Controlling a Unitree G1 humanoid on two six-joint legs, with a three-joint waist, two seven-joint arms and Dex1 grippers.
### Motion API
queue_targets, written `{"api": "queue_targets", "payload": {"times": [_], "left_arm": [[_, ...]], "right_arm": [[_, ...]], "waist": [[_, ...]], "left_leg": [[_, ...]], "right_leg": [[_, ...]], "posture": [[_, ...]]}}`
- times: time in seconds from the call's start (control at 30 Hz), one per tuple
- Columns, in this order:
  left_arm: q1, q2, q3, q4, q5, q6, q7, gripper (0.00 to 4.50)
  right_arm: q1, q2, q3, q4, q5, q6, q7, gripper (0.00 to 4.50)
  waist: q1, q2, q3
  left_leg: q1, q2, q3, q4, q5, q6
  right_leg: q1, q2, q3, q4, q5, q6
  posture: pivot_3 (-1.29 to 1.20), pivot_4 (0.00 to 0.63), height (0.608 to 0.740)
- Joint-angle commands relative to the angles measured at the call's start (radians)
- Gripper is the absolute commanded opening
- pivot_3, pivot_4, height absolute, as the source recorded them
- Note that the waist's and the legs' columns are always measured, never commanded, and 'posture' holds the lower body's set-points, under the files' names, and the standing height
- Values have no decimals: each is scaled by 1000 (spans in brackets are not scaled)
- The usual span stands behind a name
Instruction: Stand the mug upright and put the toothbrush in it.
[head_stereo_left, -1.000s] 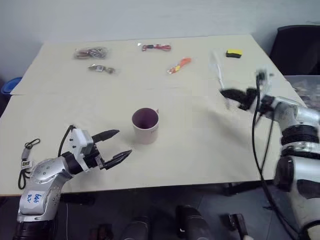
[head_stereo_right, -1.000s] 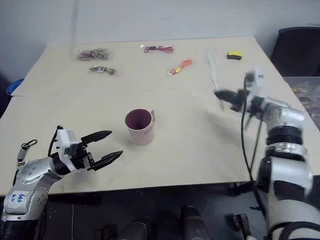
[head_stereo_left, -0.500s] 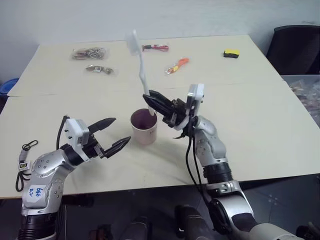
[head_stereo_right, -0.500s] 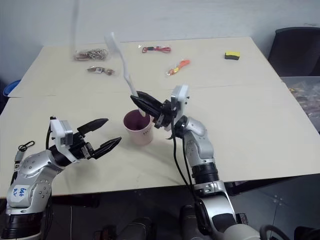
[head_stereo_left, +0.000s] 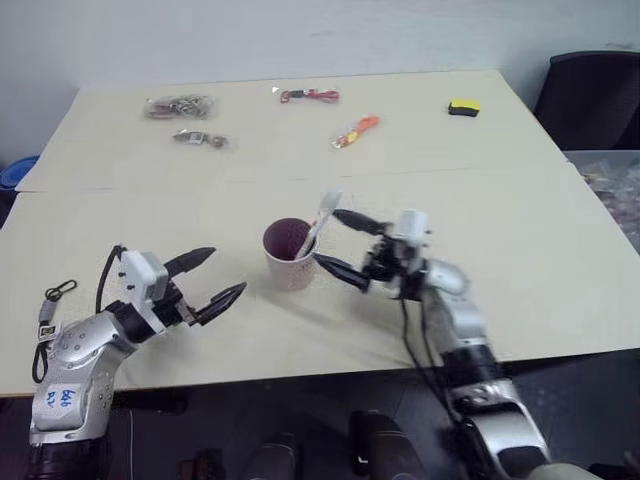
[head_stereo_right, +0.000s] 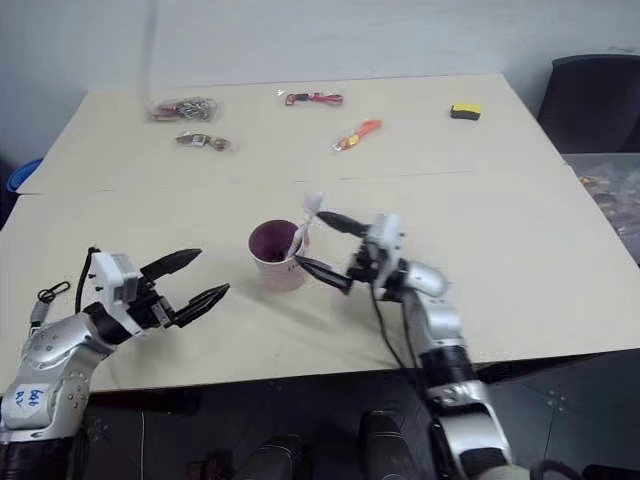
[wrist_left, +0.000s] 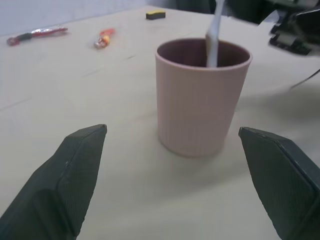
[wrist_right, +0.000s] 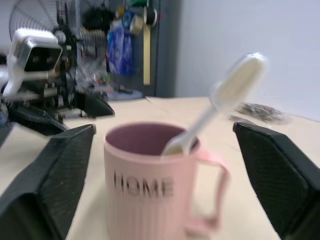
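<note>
The mug (head_stereo_left: 290, 254) stood upright near the middle of the table (head_stereo_left: 500, 180), its handle turned toward the right gripper. The toothbrush (head_stereo_left: 318, 222) stood inside it, leaning on the rim toward two o'clock with the bristle head up and clear of the rim.

The right gripper (head_stereo_left: 338, 243) was at three o'clock of the mug, just beside it, pointing at it. Its fingers were spread apart, one above and one below, and gripped nothing; the upper fingertip (head_stereo_left: 343, 216) lay close to the brush head, though whether it touched could not be told.

The left gripper (head_stereo_left: 222, 278) hung at eight o'clock of the mug, apart from it, with its fingers wide apart and empty, aimed toward the mug.

At the far side of the table lay a red cord (head_stereo_left: 310, 95) at twelve o'clock, an orange cord (head_stereo_left: 357, 131) at one o'clock, a yellow-and-black block (head_stereo_left: 464, 106) further right, and two small bundles (head_stereo_left: 180, 105) at eleven o'clock. A black chair (head_stereo_left: 590, 95) stood beyond the table's right corner.
</note>
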Motion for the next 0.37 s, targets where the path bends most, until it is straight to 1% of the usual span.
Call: {"api": "queue_targets", "payload": {"times": [0.03, 0.1, 0.17, 0.23, 0.3, 0.37], "left_arm": [[106, 51, 84, -38, 42, -47, -24, 4500], [155, 43, 88, -30, 63, -103, -36, 4500], [204, 18, 65, -12, 126, -165, -13, 4500], [231, -13, 49, -3, 186, -207, 34, 4500], [237, -35, 46, 8, 189, -231, 42, 4500], [235, -63, 45, -1, 173, -249, 53, 4500]], "right_arm": [[160, -200, -114, -43, 52, 31, 126, 4491], [225, -283, -145, 10, 52, 10, 179, 4491], [241, -322, -156, 101, 16, -76, 212, 4491], [215, -315, -167, 185, -6, -118, 182, 4491], [193, -294, -172, 234, -11, -151, 153, 4491], [177, -258, -173, 276, -32, -205, 99, 4491]], "waist": [[7, 0, 0], [17, 0, 0], [18, 0, 0], [19, 0, 0], [24, 0, 0], [25, 0, 0]], "left_leg": [[0, 0, 0, 0, 0, 1], [0, 0, 2, 0, -1, 2], [2, 2, 7, 0, -1, 2], [7, 4, 11, -1, -1, 2], [17, 5, 12, -5, -1, 2], [19, 6, 11, -7, -1, 2]], "right_leg": [[0, 0, 0, -1, 0, 0], [1, 0, 2, -4, 0, 0], [2, 0, 3, -6, 0, 1], [6, 2, 4, -6, 2, 2], [16, 3, 5, -9, 2, 2], [18, 3, 5, -10, 2, 2]], "posture": [[0, 150, 740], [0, 150, 740], [0, 150, 740], [0, 150, 740], [0, 150, 740], [0, 150, 740]]}}
